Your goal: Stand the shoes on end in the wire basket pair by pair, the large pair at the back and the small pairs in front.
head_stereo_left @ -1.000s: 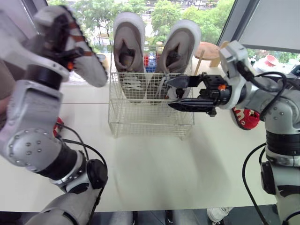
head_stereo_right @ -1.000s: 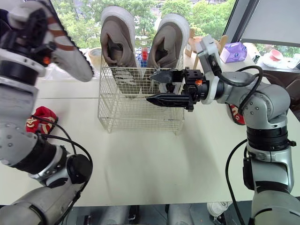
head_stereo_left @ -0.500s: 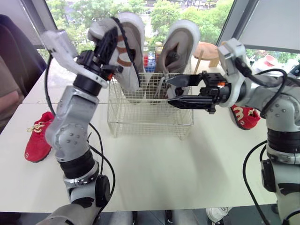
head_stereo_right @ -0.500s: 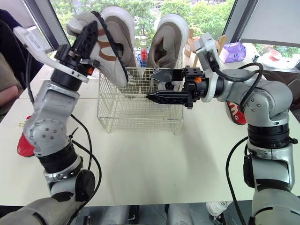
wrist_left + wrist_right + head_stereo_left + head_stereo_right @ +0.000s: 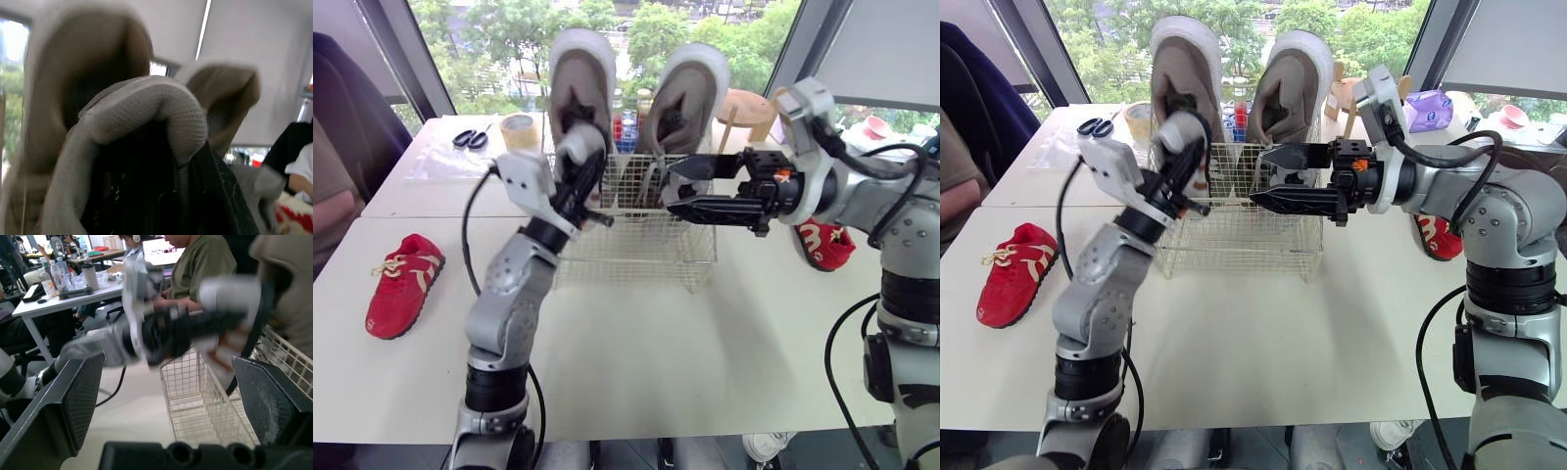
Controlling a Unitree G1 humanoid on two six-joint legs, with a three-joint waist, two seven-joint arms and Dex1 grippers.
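Open table (image 5: 705, 352) lies nearest, a red shoe (image 5: 403, 284) at its left. The left gripper (image 5: 585, 168), arm raised, clamps a grey shoe (image 5: 574, 145) at the basket's (image 5: 646, 257) left front rim. The right gripper (image 5: 672, 184), fingers apart, points left over its right front. Large shoes (image 5: 579, 73) stand at the back.

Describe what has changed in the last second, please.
The left tool, shut on the small grey shoe, swung from high on the left down to the white wire basket's left rim, before the large beige shoes. The right tool stayed open at the basket's right side; both red shoes lay unmoved on the table.
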